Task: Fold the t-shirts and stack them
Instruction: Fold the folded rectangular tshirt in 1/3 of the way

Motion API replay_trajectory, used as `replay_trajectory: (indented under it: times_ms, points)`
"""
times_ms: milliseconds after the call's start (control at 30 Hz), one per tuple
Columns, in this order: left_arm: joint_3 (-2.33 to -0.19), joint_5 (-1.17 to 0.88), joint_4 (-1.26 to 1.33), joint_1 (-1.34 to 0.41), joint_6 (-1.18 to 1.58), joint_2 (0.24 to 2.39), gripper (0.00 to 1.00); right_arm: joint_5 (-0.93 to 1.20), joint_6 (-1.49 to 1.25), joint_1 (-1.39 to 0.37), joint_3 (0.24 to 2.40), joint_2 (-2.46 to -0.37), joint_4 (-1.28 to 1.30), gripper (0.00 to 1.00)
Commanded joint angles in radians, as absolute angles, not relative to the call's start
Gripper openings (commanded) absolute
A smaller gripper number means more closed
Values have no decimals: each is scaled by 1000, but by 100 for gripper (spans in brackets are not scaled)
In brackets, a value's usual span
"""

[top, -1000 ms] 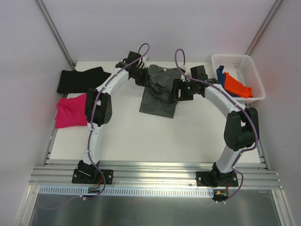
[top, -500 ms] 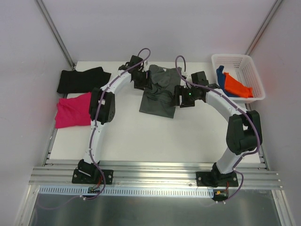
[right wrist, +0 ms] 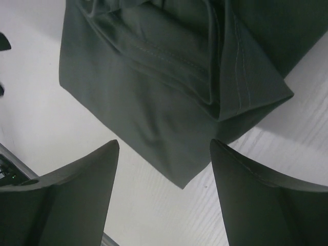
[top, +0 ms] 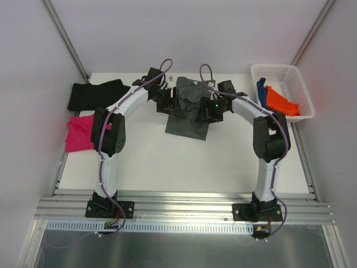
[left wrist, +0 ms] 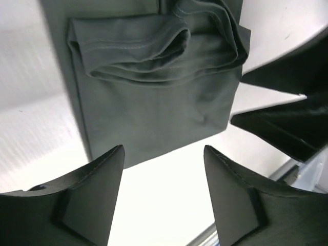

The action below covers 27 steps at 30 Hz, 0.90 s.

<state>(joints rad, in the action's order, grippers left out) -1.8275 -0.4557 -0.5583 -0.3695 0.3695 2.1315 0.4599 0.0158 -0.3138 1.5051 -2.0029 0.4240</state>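
At the far middle of the table [top: 184, 162], you have the dark grey t-shirt [top: 188, 111] lying partly folded. Its near half is a smooth, flat rectangle of matte cloth, and its far half is bunched into soft ridges.

Your left gripper [top: 166, 101] sits at the shirt's left edge and your right gripper [top: 210, 110] at its right edge. Both are released, with nothing between the jaws.

In the left wrist view, the dark wedge-shaped fingers [left wrist: 87, 200] stand wide apart above the shirt [left wrist: 154, 102]. A sleeve with a double-stitched hem is rolled over on top of the flat panel.

In the right wrist view, the spread fingers [right wrist: 77, 189] frame a pointed corner of layered folds on the shirt [right wrist: 154, 92]. Pale stitch lines run along the hems there, over the faintly grained white tabletop.

The black t-shirt [top: 97, 94] lies in a long, low heap at the far left. Near it, the magenta t-shirt [top: 78, 133] is a squarish pad at the left edge, partly behind your left arm.

At the far right corner, the white lattice basket [top: 279, 68] holds the crumpled orange t-shirt [top: 281, 101]. The blue t-shirt [top: 261, 88] is just beside it in the basket.
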Motion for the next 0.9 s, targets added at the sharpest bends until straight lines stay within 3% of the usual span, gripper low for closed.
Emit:
replay_trajectory:
  times_ms: [0, 33, 133, 867]
  points:
    - [-1809, -551, -558, -390, 399, 2106, 65, 474, 6, -316, 1581, -2052, 417, 75]
    - [-1810, -564, -558, -396, 394, 2111, 78, 472, 6, -316, 1595, -2075, 417, 75]
    - [-1815, -600, -557, -399, 388, 2138, 99, 466, 14, -322, 1615, -2106, 423, 75]
    - [-1807, -587, -552, -419, 402, 2284, 99, 448, -34, -304, 1804, -2220, 414, 76]
